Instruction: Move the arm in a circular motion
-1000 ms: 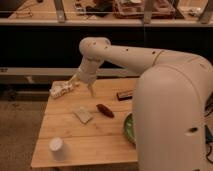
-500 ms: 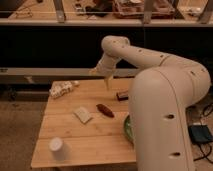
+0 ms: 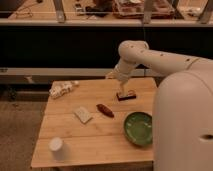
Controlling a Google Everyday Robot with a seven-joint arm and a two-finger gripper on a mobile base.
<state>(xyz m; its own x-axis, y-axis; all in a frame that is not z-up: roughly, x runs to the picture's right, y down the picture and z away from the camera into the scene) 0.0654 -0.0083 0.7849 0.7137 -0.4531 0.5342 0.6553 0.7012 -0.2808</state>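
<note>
The arm (image 3: 165, 59) is seen as a thick, smooth, cream-white tube with small dark holes along its length. It is carried out from a very large rounded body at the right edge to a ball-like joint above the far right part of the worktop (image 3: 95, 145). From that joint a narrower section is bent downward and tapered to the gripper (image 3: 120, 88). The gripper is held over the far side of the worktop, its thin tip seen in line with a small dark flat bar (image 3: 126, 95); contact cannot be told, but the gripper is open.

The worktop is made of pale wooden planks with a visible grain. A round, glossy green bowl (image 3: 138, 128) is set near its right front. A slim reddish-brown oblong piece (image 3: 105, 110) is laid near the middle, with a flat pale square packet (image 3: 82, 114) just to its left. A crumpled whitish bag (image 3: 62, 88) is placed at the far left corner, and a plain white cylindrical cup (image 3: 56, 145) is stood at the near left
</note>
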